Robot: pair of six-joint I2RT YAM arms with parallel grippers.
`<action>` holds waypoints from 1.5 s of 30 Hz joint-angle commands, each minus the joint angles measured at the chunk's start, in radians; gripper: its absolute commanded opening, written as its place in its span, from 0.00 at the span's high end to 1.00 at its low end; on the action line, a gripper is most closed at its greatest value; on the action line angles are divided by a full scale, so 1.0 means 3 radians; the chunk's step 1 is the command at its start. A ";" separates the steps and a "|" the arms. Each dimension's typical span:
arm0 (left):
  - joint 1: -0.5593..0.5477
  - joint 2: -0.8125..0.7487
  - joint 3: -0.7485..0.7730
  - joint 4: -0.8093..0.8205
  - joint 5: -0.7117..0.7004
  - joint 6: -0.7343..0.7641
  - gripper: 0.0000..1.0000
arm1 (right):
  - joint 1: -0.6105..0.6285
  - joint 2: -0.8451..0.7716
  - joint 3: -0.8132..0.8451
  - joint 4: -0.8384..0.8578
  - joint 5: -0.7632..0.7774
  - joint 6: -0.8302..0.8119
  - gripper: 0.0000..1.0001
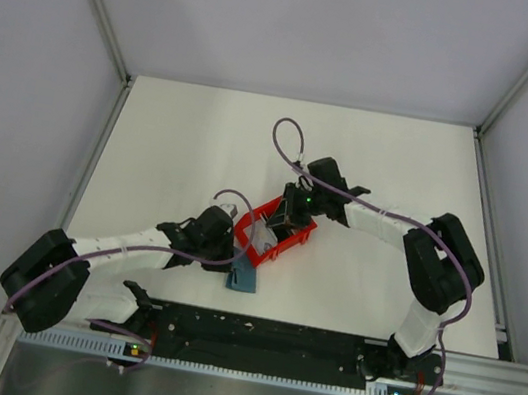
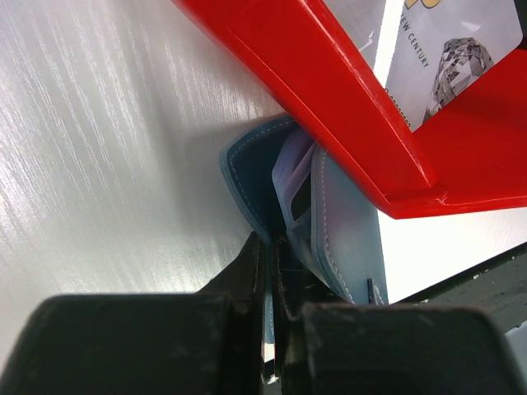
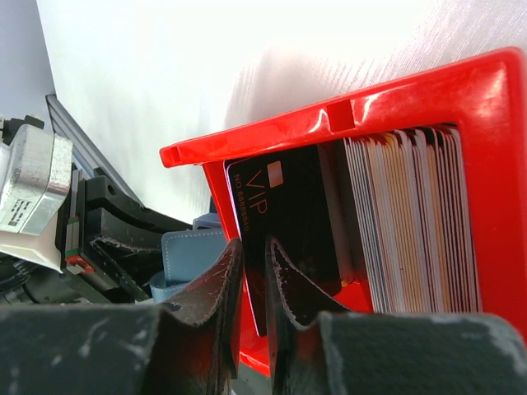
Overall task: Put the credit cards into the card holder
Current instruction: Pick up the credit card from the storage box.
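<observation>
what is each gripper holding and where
The left gripper pinches the card holder by a flap edge; right gripper holds nothing, its fingertips over the black VIP card.

You'll find the teal card holder (image 1: 243,277) half-open against the red tray's (image 3: 329,123) near corner, the credit cards (image 3: 412,222) on edge inside it, a black VIP card (image 3: 284,206) beside the stack.

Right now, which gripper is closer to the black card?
Right. The right gripper is over the black card inside the tray; the left gripper holds the wallet outside it.
</observation>
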 commanded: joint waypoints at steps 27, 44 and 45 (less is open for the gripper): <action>-0.0006 0.0076 0.0070 0.0187 0.0062 0.0052 1.00 | -0.0083 -0.0350 -0.0320 0.0400 -0.0006 0.0355 0.87; -0.0006 0.0086 0.0060 0.0197 0.0073 0.0047 1.00 | -0.0077 -0.0417 -0.0259 -0.0090 0.0525 0.0028 0.86; -0.0006 0.0091 0.0060 0.0202 0.0078 0.0047 1.00 | -0.0072 -0.0427 -0.0238 -0.0121 0.0571 -0.0008 0.86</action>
